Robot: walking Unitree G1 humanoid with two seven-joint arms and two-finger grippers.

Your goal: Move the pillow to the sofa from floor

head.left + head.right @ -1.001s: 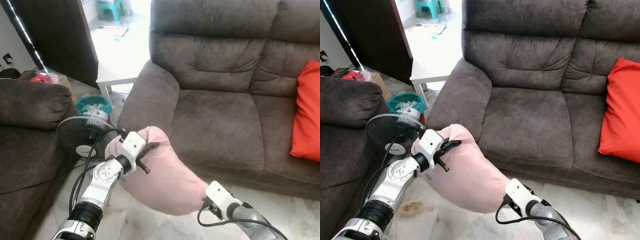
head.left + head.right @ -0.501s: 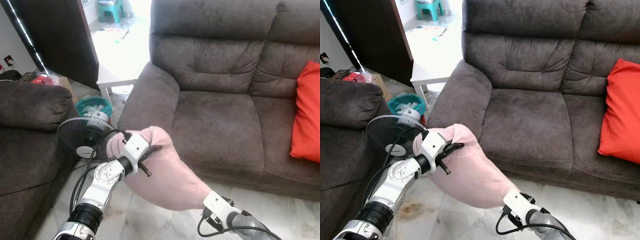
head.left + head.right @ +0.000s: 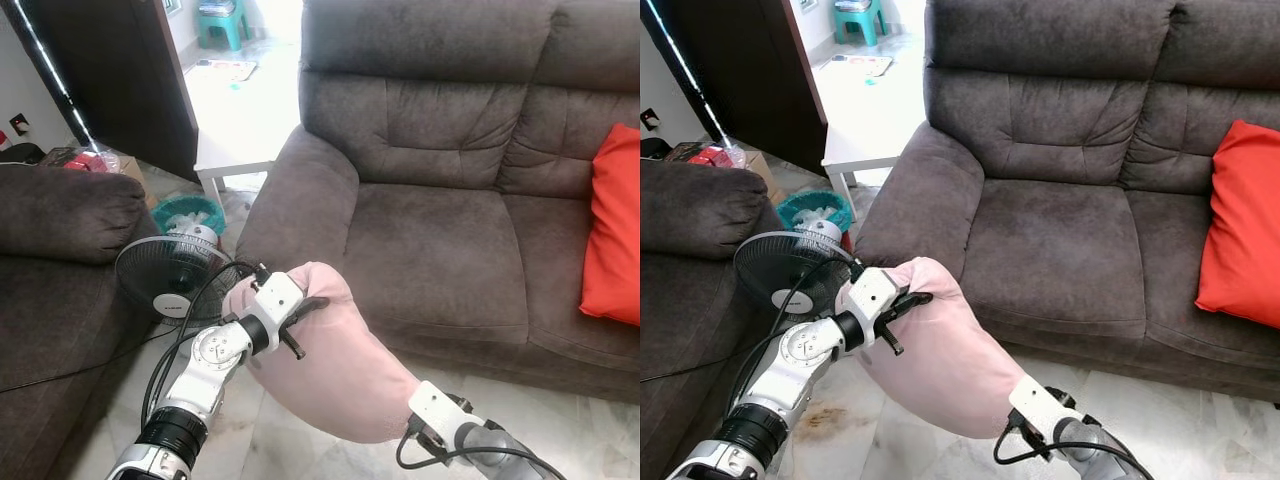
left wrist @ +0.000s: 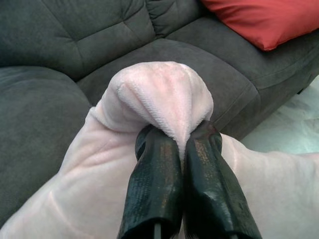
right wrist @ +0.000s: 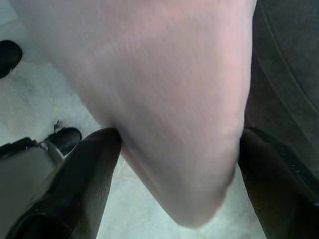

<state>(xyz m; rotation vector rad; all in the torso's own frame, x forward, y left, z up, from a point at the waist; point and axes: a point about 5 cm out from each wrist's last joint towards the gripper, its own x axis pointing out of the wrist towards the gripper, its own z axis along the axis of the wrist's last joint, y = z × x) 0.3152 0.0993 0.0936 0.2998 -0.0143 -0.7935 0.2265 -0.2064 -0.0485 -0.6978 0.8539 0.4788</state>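
Observation:
A soft pink pillow (image 3: 345,375) hangs in the air in front of the dark brown sofa (image 3: 440,230), just below its seat edge and near its left armrest. My left gripper (image 3: 312,303) is shut on the pillow's upper corner; the left wrist view has the two black fingers (image 4: 154,184) pinching a fold of pink fabric. At the lower end of the pillow my right gripper (image 5: 179,134) has its fingers spread wide with the pillow (image 5: 164,99) pressed between them. In the head views the right fingertips are hidden under the pillow.
A red cushion (image 3: 615,220) leans at the sofa's right end. A black floor fan (image 3: 165,275) and a teal basket (image 3: 185,210) stand to my left beside a second dark sofa (image 3: 50,250). A white low table (image 3: 235,150) sits behind the armrest. Pale marble floor (image 3: 570,420) lies below.
Both grippers keep hold of the pillow. The left gripper has drifted slightly right towards the sofa, and the right wrist has sunk a little lower.

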